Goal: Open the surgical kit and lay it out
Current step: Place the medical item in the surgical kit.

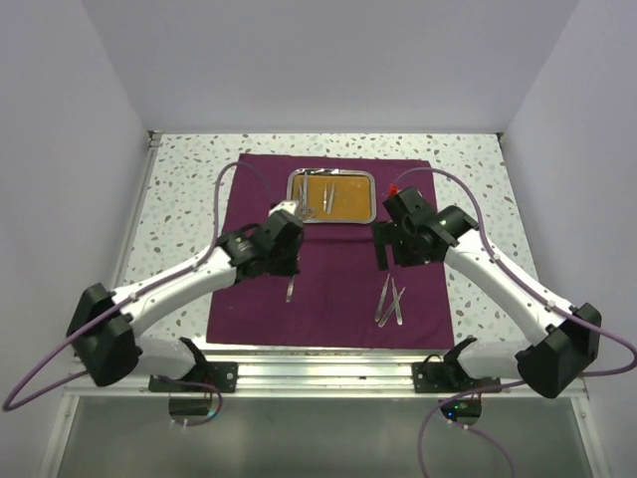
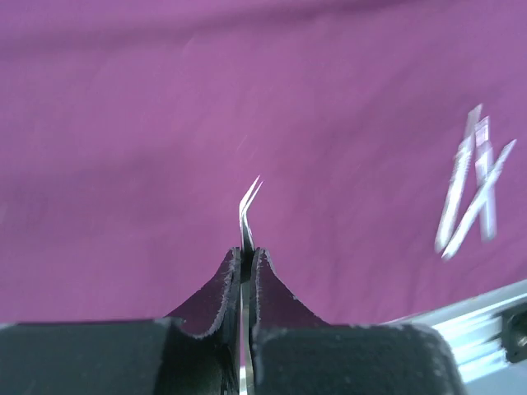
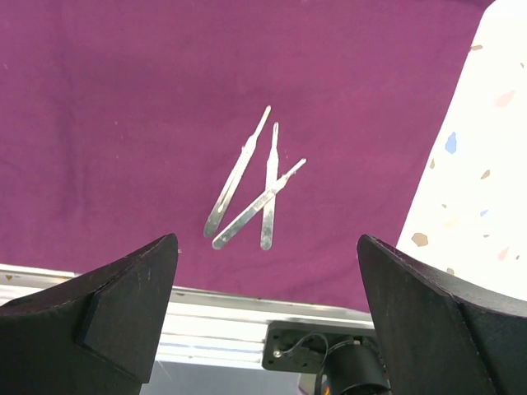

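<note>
The dark purple cloth [image 1: 328, 279] lies spread flat on the table. At its far edge sits the steel tray [image 1: 332, 172] with an orange-brown liner, holding scissors [image 1: 306, 202] and two thin silver tools [image 1: 327, 192]. My left gripper [image 1: 288, 271] hangs over the cloth's middle, shut on curved-tip tweezers [image 2: 249, 202], whose tip points down toward the cloth. Three thin silver instruments [image 1: 390, 302] lie crossed on the cloth's near right; they also show in the right wrist view [image 3: 255, 193]. My right gripper [image 1: 382, 251] is open and empty above them, its fingers [image 3: 123, 304] wide apart.
An aluminium rail [image 1: 328, 370] runs along the near table edge just past the cloth. Speckled tabletop [image 1: 179, 199] shows left and right of the cloth. White walls close in the left, right and back. Purple cables loop off both arms.
</note>
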Available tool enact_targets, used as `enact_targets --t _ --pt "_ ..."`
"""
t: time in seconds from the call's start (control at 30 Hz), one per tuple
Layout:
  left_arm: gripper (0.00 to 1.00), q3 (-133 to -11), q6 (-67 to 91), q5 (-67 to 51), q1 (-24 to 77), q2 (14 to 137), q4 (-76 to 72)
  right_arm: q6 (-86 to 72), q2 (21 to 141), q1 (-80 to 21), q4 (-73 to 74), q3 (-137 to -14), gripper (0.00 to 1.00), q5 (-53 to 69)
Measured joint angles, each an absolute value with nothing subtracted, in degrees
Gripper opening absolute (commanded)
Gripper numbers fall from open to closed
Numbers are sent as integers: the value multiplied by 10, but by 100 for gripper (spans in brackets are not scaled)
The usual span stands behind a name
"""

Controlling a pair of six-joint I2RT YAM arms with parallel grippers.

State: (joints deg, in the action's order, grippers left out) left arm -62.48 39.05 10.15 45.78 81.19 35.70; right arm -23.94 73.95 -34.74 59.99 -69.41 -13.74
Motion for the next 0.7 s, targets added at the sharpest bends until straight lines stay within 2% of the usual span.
enact_targets --t 0.17,0.43,0.5,0.57,0.7 --pt "0 -495 466 136 497 703 371 -241 736 -347 590 -672 94 -122" --pt "1 -418 519 168 529 693 359 -229 742 -347 587 -672 94 -118" --pt "15 -419 520 180 529 707 345 -228 746 -347 587 -672 94 -118" --pt "34 -419 521 186 530 726 338 -228 751 -347 587 -672 94 -118" --pt "61 -418 523 189 537 742 328 -228 757 -347 587 -672 94 -118"
